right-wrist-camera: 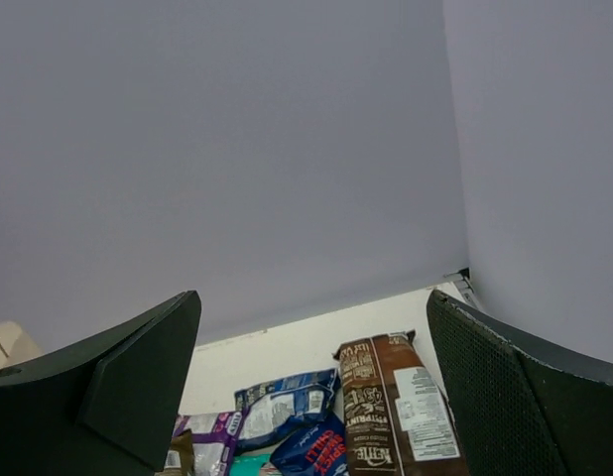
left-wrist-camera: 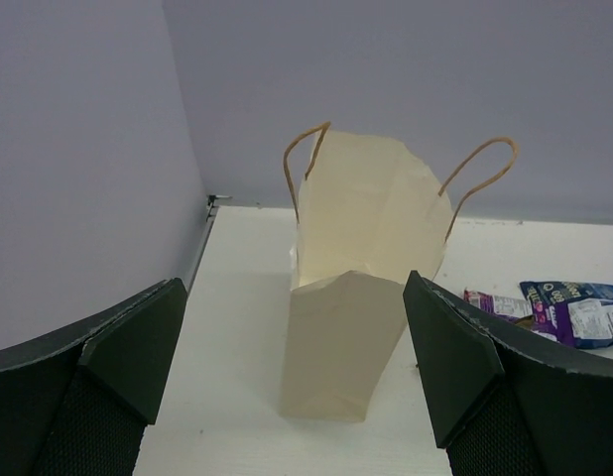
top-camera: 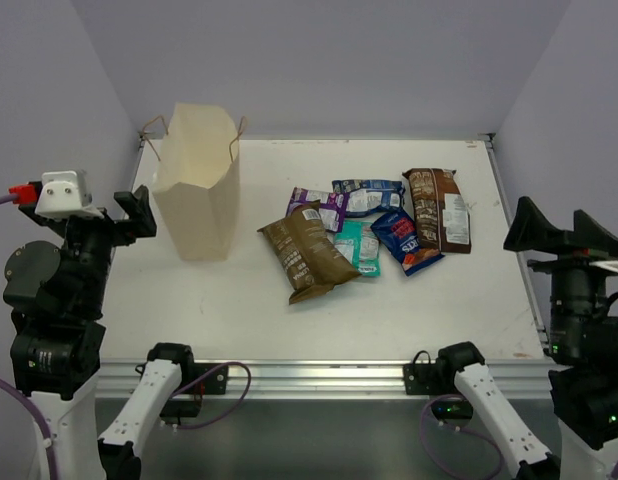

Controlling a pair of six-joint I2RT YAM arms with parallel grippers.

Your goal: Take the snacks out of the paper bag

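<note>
The tan paper bag point(top-camera: 197, 180) stands upright at the back left of the table, mouth up and handles out to the sides; its inside is hidden. Several snacks lie in a loose heap mid-table: a brown packet point(top-camera: 307, 253), a purple-and-white one point(top-camera: 319, 205), a light blue one point(top-camera: 369, 195), a teal one point(top-camera: 357, 245), a dark blue one point(top-camera: 406, 240) and a second brown one point(top-camera: 437, 208). My left gripper point(top-camera: 139, 215) hovers open just left of the bag point(left-wrist-camera: 361, 297), holding nothing. My right gripper point(top-camera: 549, 230) is open at the right table edge, apart from the snacks point(right-wrist-camera: 396, 407).
Grey walls close in the table on the left, back and right. A metal rail point(top-camera: 319, 375) runs along the near edge, with both arm bases and cables below it. White tabletop point(top-camera: 239, 310) shows in front of the bag and the heap.
</note>
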